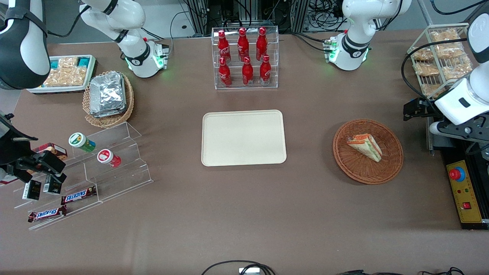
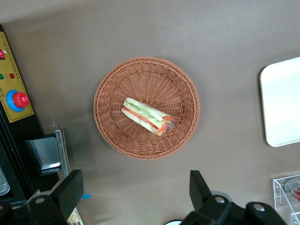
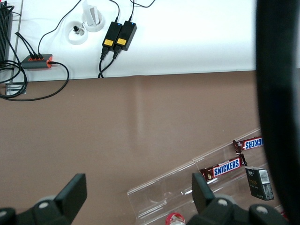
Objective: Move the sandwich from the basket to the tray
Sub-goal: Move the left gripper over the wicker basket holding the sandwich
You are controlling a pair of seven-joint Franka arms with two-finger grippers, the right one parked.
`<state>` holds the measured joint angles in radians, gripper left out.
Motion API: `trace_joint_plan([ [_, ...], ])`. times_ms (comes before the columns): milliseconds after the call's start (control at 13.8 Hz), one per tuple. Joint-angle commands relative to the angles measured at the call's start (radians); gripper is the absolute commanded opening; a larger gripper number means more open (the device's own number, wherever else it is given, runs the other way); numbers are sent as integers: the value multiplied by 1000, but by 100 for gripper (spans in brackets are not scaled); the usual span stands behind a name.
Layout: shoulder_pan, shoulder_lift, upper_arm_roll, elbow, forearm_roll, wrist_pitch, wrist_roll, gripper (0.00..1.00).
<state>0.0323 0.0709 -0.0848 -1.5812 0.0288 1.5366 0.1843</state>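
Left gripper (image 2: 133,194) hangs high over the table, empty, fingers (image 2: 69,190) spread wide, nothing between them; from the front it sits at the working arm's end of the table, just off the basket's edge. Closest thing under it is the reddish-brown wicker basket (image 1: 393,168), almost straight below and a little ahead of the fingertips. Sandwich (image 1: 365,146) lies in that basket near the middle, a wrapped wedge on its side with the green, red and orange filling edge showing (image 2: 146,116); it rests loose on the weave, touching nothing but the basket floor, so the gripper can likely come straight down on it. Wide fingers make sense here: looks like a pre-grasp hover, approach not yet started, sandwich untouched. Wedge lies slantwise to the line between the fingers, so my guess is the wrist needs a turn before closing across the bread faces. Next out from the gripper, toward the parked arm's end, is the beige tray (image 1: 214,152), flat, nothing on it, well apart from the basket with bare table between — that's the drop spot. Farther from the front camera than the tray stands a clear rack of red bottles (image 1: 246,57). Emergency-stop box (image 1: 464,196) sits beside the basket at the working arm's end.
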Motion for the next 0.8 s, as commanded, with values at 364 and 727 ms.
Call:
trace_joint_plan([
  [364,-2,35,5,15,19,-4,-25,100],
  [727,0,26,5,-173,40,190,-230,100],
])
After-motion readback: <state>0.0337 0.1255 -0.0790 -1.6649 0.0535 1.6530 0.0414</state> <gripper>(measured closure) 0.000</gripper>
